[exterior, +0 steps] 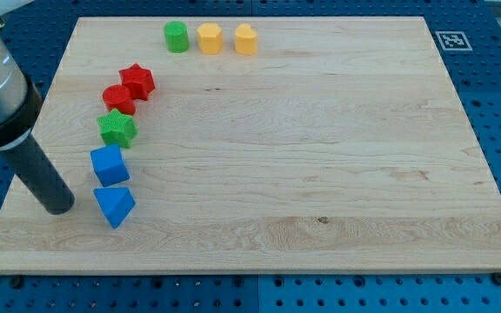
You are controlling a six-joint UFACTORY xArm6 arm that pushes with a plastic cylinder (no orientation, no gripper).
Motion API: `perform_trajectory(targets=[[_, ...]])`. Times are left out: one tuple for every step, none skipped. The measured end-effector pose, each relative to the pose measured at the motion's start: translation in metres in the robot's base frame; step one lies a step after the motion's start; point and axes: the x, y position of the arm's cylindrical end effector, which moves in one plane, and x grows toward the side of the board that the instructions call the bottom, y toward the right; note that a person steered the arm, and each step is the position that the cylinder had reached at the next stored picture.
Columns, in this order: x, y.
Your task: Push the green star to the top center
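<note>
The green star lies at the view's left side of the wooden board, in a curved line of blocks. Above it sit a red cylinder and a red star. Below it sit a blue cube and a blue triangular block. My tip rests on the board at the lower left, left of the blue triangular block and well below-left of the green star, touching no block.
A green cylinder, a yellow hexagonal block and a yellow heart-shaped block stand in a row at the top centre-left. A fiducial tag sits at the top right corner. Blue pegboard surrounds the board.
</note>
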Motion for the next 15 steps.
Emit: perform_trajectory(targets=[[-0.042, -0.017], [-0.072, -0.033], [-0.096, -0.048], [-0.097, -0.048], [-0.103, -0.034], [-0.108, 0.014], [-0.108, 0.063], [-0.107, 0.094], [-0.1, 0.107], [-0.081, 0.107], [-0.075, 0.125], [-0.063, 0.156], [-0.037, 0.181], [-0.035, 0.21], [-0.036, 0.238]])
